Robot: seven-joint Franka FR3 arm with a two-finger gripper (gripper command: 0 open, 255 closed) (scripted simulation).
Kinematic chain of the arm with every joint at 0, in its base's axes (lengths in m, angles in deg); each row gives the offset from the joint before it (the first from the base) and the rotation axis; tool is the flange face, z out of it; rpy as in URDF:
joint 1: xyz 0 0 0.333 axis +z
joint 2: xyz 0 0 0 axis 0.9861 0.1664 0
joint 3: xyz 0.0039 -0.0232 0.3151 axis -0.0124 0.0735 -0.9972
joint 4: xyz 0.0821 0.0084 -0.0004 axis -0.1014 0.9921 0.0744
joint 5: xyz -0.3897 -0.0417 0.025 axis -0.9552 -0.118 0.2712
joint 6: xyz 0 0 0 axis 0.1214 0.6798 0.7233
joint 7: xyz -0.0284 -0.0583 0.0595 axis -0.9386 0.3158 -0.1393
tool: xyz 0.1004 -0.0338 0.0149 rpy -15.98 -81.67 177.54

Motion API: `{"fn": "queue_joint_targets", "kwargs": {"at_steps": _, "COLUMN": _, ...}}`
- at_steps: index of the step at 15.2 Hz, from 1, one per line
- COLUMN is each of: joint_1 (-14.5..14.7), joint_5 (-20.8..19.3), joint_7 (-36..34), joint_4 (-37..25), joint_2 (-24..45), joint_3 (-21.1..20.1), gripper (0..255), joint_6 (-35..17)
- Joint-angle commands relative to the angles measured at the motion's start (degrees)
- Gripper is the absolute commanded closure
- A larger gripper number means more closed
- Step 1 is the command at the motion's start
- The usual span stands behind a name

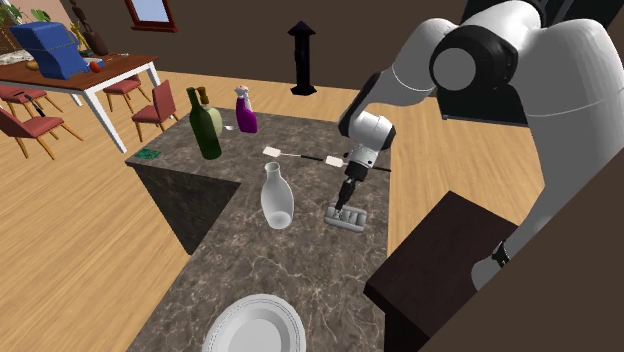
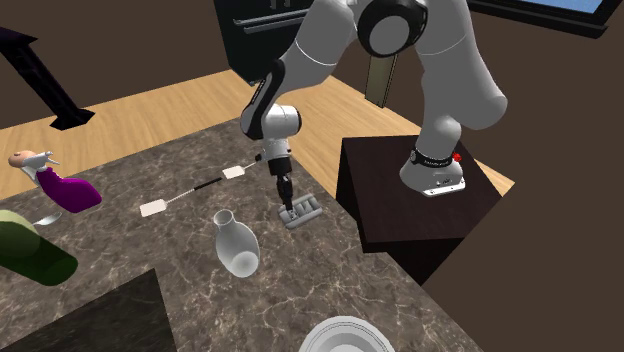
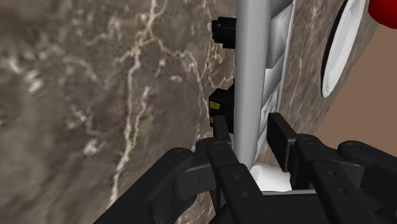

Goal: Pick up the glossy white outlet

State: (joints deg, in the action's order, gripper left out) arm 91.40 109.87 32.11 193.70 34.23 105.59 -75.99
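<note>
The outlet point(image 1: 350, 218) point(image 2: 305, 210) is a long pale grey strip. It lies flat on the dark marbled counter point(image 1: 290, 270), close to the edge that runs along the dark stand point(image 1: 440, 260). The gripper point(image 1: 345, 203) point(image 2: 288, 200) reaches down at a slant onto the strip's end. In the wrist view the black fingers point(image 3: 219, 137) stand narrowly apart, one against each long side of the outlet point(image 3: 249, 63), clasping it. Two black blocks sit along one side of the strip, and no lettering on it can be read.

A clear glass carafe point(image 1: 276, 196) point(image 2: 236, 245) stands upright just beside the outlet, further from the stand. Two spatulas with white heads and dark handles lie in line beyond the gripper, across the counter. A green bottle point(image 1: 205, 125) and a purple bottle point(image 1: 245, 115) stand near the far edge. A small green card point(image 1: 148, 154) lies at the far corner, its markings too small to read. A white plate point(image 1: 255, 328) sits at the counter's near end.
</note>
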Motion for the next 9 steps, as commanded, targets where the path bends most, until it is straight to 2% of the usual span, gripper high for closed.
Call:
{"fn": "queue_joint_targets", "kwargs": {"at_steps": 1, "joint_1": 0.3, "joint_5": -0.6, "joint_7": -0.7, "joint_4": 0.7, "joint_2": -1.4, "joint_3": 0.4, "gripper": 255, "joint_6": 0.2}}
{"fn": "queue_joint_targets", "kwargs": {"at_steps": 9, "joint_1": 1.4, "joint_5": -3.4, "joint_7": -4.1, "joint_4": 3.1, "joint_2": -7.5, "joint_3": 2.0, "gripper": 255, "joint_6": 1.6}}
